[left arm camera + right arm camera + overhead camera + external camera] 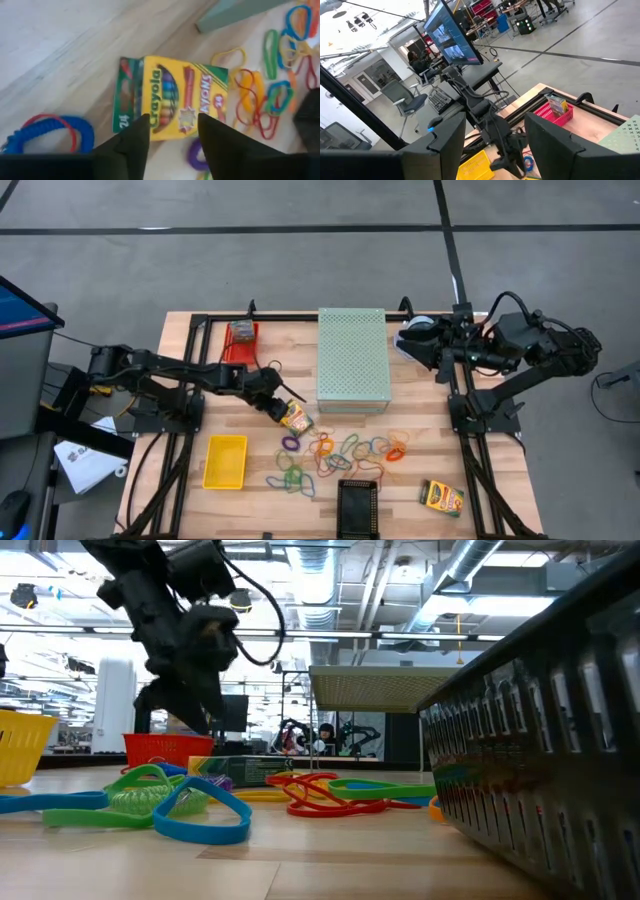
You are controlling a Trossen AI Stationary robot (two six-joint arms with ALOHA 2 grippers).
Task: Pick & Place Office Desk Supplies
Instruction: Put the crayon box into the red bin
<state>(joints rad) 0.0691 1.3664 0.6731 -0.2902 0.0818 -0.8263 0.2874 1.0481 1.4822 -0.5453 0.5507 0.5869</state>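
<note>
Centrally: left gripper (281, 409) hovering open-fingered over crayon box (296, 418) lying beside rubber bands (345, 450); right gripper (420, 340), fingers apart, waiting near perforated box (352, 358).

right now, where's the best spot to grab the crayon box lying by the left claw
Across its two long edges, near the middle, coming straight down from above. The crayon box lies flat, face up on the table, so only the thin sides offer a pinch. The left claw hovers open over it; rubber bands lie close beside.
</note>
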